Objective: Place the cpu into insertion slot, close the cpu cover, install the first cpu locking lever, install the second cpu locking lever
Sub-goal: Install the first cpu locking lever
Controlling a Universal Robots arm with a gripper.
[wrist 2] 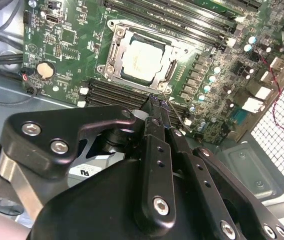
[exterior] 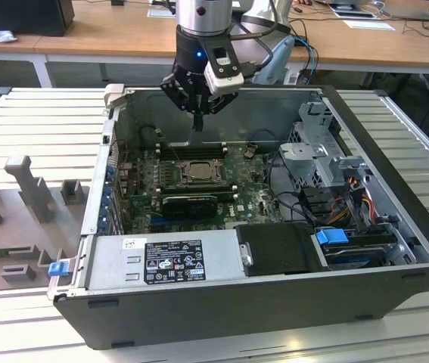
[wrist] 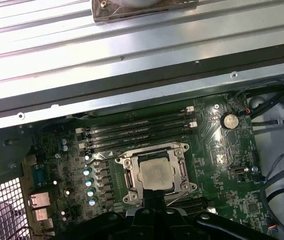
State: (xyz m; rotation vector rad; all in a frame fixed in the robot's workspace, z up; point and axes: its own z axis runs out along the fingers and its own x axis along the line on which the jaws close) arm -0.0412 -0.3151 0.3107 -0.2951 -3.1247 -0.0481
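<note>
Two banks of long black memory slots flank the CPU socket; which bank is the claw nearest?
The memory slot bank under the claw tips in the second wrist view; the other bank lies beyond the socket.

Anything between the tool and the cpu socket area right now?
Nothing visible. The tool hangs just off the edge of the cpu cover, which lies over the cpu in the insertion slot; only open air and memory slots lie beneath.

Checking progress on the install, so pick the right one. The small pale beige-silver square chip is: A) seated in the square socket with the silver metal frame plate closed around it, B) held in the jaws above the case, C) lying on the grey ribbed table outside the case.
A: in both wrist views the small pale beige-silver square chip sits in the socket, framed by the closed silver metal frame plate.
</note>
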